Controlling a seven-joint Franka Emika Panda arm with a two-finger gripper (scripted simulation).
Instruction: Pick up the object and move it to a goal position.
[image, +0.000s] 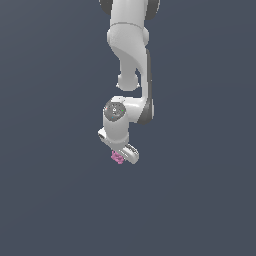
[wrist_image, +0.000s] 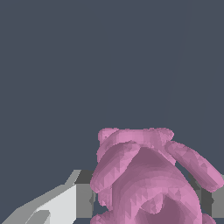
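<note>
The object (image: 117, 158) is a tiny pink-magenta knobbly shape at the tip of my white gripper (image: 121, 156), just below the hand in the exterior view. In the wrist view the object (wrist_image: 148, 175) fills the space between my fingers; one finger (wrist_image: 65, 203) shows on one side and the other finger (wrist_image: 209, 199) is mostly hidden behind the object. The jaws stand closed against the object's sides. No goal marker shows in either view.
The white arm (image: 131, 45) comes down from the top of the exterior view. A plain dark grey-blue surface (image: 50, 175) lies all around it.
</note>
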